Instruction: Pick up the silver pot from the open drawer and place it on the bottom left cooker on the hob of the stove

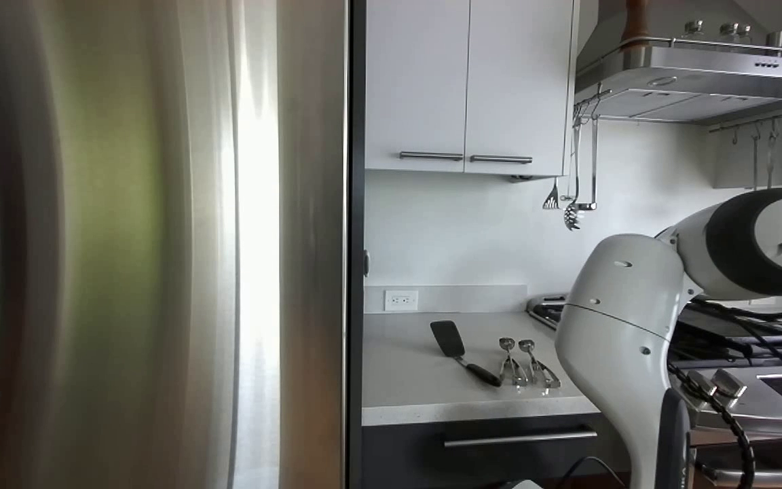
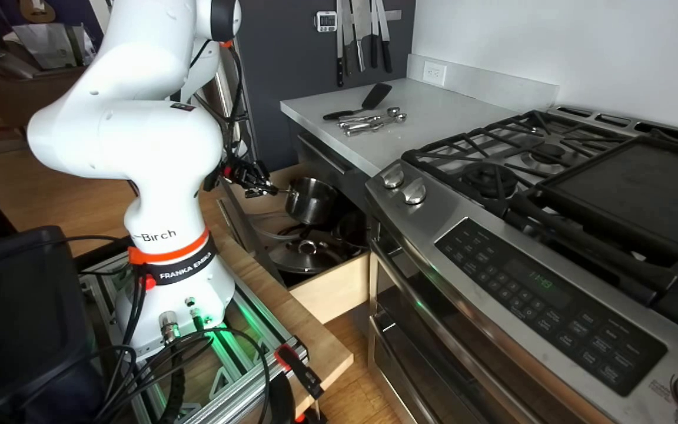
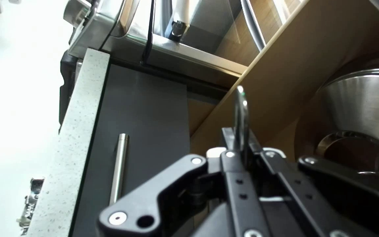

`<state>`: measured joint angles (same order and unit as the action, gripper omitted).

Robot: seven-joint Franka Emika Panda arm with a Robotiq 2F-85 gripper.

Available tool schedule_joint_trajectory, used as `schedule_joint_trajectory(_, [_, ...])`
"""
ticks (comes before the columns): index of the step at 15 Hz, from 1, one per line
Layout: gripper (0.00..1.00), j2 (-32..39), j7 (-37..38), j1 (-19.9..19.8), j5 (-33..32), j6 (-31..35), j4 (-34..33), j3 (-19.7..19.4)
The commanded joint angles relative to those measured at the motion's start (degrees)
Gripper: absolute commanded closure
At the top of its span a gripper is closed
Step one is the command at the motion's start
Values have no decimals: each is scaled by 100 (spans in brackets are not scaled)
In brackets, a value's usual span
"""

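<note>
The silver pot (image 2: 309,206) is a round vessel of bright steel with straight walls, a thin rim and an open mouth. Its handle (image 3: 240,105) is slim, metallic and rounded at the end.

The hand (image 3: 241,136) grasps this handle, one jaw on each side. The pot is located at the open drawer (image 2: 333,288), within its outline and beside the dark cabinet front (image 3: 146,115). Whether its base touches anything below cannot be told.

In an exterior view, the mouth of the pot faces up, with a slight apparent tilt. The handle points away from the stove (image 2: 427,217), toward the white arm (image 2: 139,135). The long axis, from handle through body, runs roughly level across that view. In the wrist view, the handle is seen edge-on, its end toward the upper edge.

The drawer has pale wooden walls and also holds a knobbed lid (image 2: 289,259). Steel cookware (image 3: 367,105) shows in part at the right of the wrist view; which piece cannot be told.

The pale desk (image 2: 451,112) carries a black spatula (image 1: 447,338) and two metal scoops (image 1: 508,360) in both exterior views. The stove adjoins the desk; its top carries black grates (image 2: 412,156), a burner (image 2: 489,179) at the front corner nearest the desk, and a flat griddle (image 2: 645,188).

A steel fridge (image 1: 194,244), white cupboards (image 1: 418,88) and a range hood (image 1: 723,66) frame the desk; knives (image 2: 362,17) hang on a dark wall (image 2: 283,59).
</note>
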<state>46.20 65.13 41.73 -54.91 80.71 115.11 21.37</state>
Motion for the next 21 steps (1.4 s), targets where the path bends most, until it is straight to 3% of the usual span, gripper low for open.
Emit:
schedule_joint_trajectory(1, [98, -536, 121, 277, 386, -395, 390, 75])
schedule_joint_trajectory(12, [98, -1375, 693, 1136, 1362, -1409, 819, 71])
schedule_joint_trajectory(21, [98, -1799, 1135, 1616, 1777, -2316, 813, 33])
